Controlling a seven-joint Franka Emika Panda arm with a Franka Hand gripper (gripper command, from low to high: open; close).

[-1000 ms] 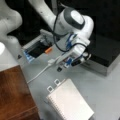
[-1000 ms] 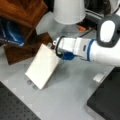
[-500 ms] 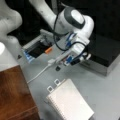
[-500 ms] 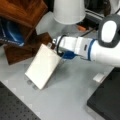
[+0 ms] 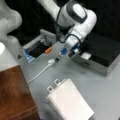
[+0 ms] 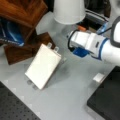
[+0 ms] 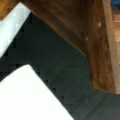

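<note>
In both front views the white arm reaches down over the grey table [image 5: 100,82]. Its gripper [image 5: 60,56] has blue parts [image 6: 80,52] and points toward a front view's left. The gripper's tip is right next to a small white plug [image 5: 51,62] on a white cable [image 5: 37,74] in the picture; I cannot make out whether they touch. A white rectangular pad [image 5: 68,100] with two tabs lies flat on the table below the gripper, also shown as the pad [image 6: 43,65]. The wrist view shows no fingers, only a white object [image 7: 27,97], dark floor and brown wood [image 7: 97,42].
A black box [image 5: 105,53] stands at a front view's right. An open tray [image 5: 37,50] holds an orange piece [image 5: 48,50]. A brown wooden board [image 5: 13,95] lies at the left. Wooden blocks [image 6: 22,12], a white cylinder [image 6: 68,11] and a small white block [image 6: 99,77] stand around.
</note>
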